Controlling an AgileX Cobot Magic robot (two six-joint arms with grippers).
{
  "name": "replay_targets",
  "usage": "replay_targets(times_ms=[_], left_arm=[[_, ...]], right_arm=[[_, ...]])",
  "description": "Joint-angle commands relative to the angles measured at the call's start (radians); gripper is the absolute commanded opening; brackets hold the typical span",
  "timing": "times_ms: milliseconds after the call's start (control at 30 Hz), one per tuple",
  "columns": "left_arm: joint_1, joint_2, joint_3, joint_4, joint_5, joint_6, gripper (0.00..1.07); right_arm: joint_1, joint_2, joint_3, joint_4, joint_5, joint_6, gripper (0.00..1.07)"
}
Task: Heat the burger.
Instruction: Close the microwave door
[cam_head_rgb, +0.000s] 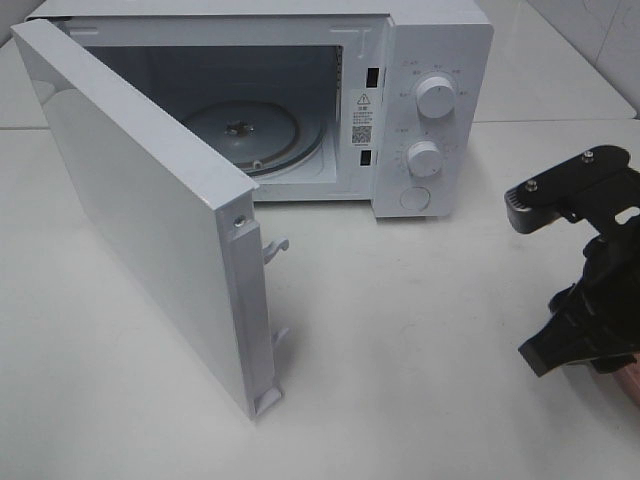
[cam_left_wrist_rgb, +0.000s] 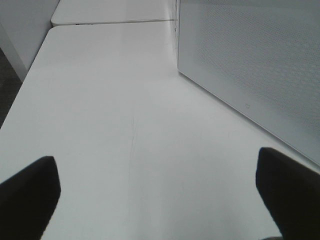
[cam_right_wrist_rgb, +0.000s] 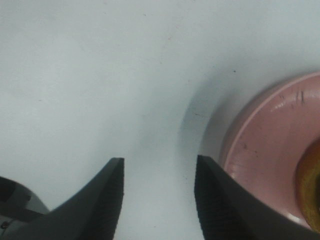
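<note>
My right pincer hangs with its jaws apart and empty, just beside the pink plate on the worktop. The burger sits on that plate. My left pincer is wide apart. The microwave door stands open.

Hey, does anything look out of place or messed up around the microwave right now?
Nothing stands out. The white microwave stands with its door swung wide, its glass turntable bare and seated. No spills show on the white table.

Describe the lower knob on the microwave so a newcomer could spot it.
Find the white microwave with its door swung open. On its control panel, right of the cavity, sit two round white knobs; the lower knob is the smaller one, just above a flat round button.
</note>
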Motion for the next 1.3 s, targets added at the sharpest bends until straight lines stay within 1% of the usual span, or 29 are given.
replay_targets(times_ms=[33,67,100,133,167,200,233,333,500,533,667,733,767,800,867,900,933,1033,1067,1100,1133,1167,1200,1233,1267,1300], left_arm=[[0.002,-0.015,0.003,-0.005,-0.010,-0.002,1.00],[0.002,-0.015,0.003,-0.005,-0.010,-0.002,1.00],[0.002,-0.015,0.003,-0.005,-0.010,-0.002,1.00],[0.002,-0.015,0.003,-0.005,-0.010,-0.002,1.00],[0.002,-0.015,0.003,-0.005,-0.010,-0.002,1.00],[0.002,-0.015,0.003,-0.005,-0.010,-0.002,1.00],[0.002,-0.015,0.003,-0.005,-0.010,-0.002,1.00],[0.002,-0.015,0.003,-0.005,-0.010,-0.002,1.00],[0.002,-0.015,0.003,-0.005,-0.010,-0.002,1.00],[0.002,-0.015,0.003,-0.005,-0.010,-0.002,1.00],[0.002,-0.015,0.003,-0.005,-0.010,-0.002,1.00],[0.002,-0.015,0.003,-0.005,-0.010,-0.002,1.00],[0.002,-0.015,0.003,-0.005,-0.010,-0.002,1.00],[0.002,-0.015,0.003,-0.005,-0.010,-0.002,1.00],[0.002,-0.015,0.003,-0.005,-0.010,-0.002,1.00],[0.002,-0.015,0.003,-0.005,-0.010,-0.002,1.00],[0.002,-0.015,0.003,-0.005,-0.010,-0.002,1.00],[0.002,-0.015,0.003,-0.005,-0.010,-0.002,1.00],[0.002,-0.015,0.003,-0.005,-0.010,-0.002,1.00],[0.002,-0.015,0.003,-0.005,-0.010,-0.002,1.00],[0.002,-0.015,0.003,-0.005,-0.010,-0.002,1.00],[0.002,-0.015,0.003,-0.005,-0.010,-0.002,1.00],[0.002,-0.015,0.003,-0.005,-0.010,-0.002,1.00],[0.002,-0.015,0.003,-0.005,-0.010,-0.002,1.00],[0.002,-0.015,0.003,-0.005,-0.010,-0.002,1.00],[0.002,-0.015,0.003,-0.005,-0.010,-0.002,1.00]], right_arm=[[-0.004,-0.076,-0.031,0.101,0.038,-0.140,0.55],[-0.004,-0.090,-0.034,0.116,0.041,-0.160,0.58],[-0.004,-0.090,-0.034,0.116,0.041,-0.160,0.58],[-0.004,-0.127,-0.034,0.136,0.050,-0.185,0.65],[-0.004,-0.141,-0.034,0.138,0.057,-0.192,0.69],[-0.004,-0.141,-0.034,0.138,0.057,-0.192,0.69],[-0.004,-0.176,-0.034,0.140,0.081,-0.195,0.74],[-0.004,-0.223,-0.034,0.140,0.129,-0.208,0.78],[-0.003,-0.292,-0.034,0.143,0.190,-0.224,0.77],[-0.003,-0.335,-0.034,0.150,0.215,-0.225,0.76],[-0.003,-0.398,-0.034,0.166,0.255,-0.229,0.76],[-0.003,-0.465,-0.034,0.166,0.295,-0.229,0.76],[-0.003,-0.465,-0.034,0.166,0.295,-0.229,0.76],[-0.003,-0.518,-0.034,0.165,0.320,-0.230,0.76],[-0.003,-0.541,-0.034,0.165,0.330,-0.234,0.76],[-0.003,-0.590,-0.034,0.165,0.351,-0.264,0.76],[-0.003,-0.590,-0.034,0.165,0.351,-0.264,0.76],[-0.014,-0.705,-0.028,0.171,0.386,-0.290,0.77],[-0.014,-0.705,-0.028,0.171,0.386,-0.290,0.77],[-0.030,-0.724,-0.028,0.184,0.391,-0.288,0.77],[-0.071,-0.758,-0.028,0.211,0.399,-0.294,0.76],[-0.071,-0.758,-0.028,0.211,0.399,-0.294,0.76],[-0.100,-0.779,-0.028,0.228,0.402,-0.305,0.76],[-0.100,-0.779,-0.028,0.228,0.402,-0.305,0.76],[-0.152,-0.817,-0.028,0.258,0.404,-0.332,0.76],[-0.178,-0.838,-0.028,0.272,0.402,-0.341,0.77]])
